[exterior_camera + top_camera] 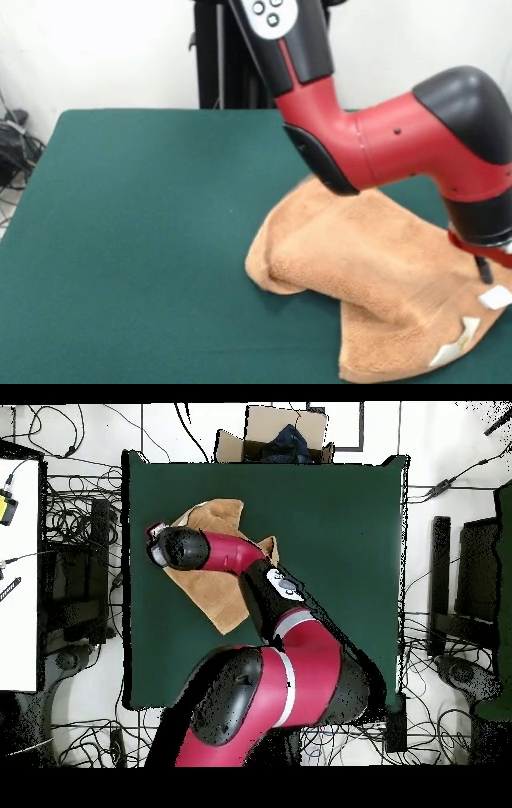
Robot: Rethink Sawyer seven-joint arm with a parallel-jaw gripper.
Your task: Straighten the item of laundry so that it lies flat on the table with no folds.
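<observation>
The light orange-tan terry-cloth towel lies bunched and folded over itself near one edge of the dark green felt surface. The red and black arm's pincer reaches down onto the towel beside its white tags; whether it is apart or together cannot be told.

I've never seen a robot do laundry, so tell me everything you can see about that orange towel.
The towel is light orange-tan terry cloth, soft and looped. It is rumpled, not flat: one part is doubled into a thick rounded fold, another slopes up toward the gripper at its edge. Small white tags show along one edge. It lies on the green table, off to one side, partly under the arm.
</observation>
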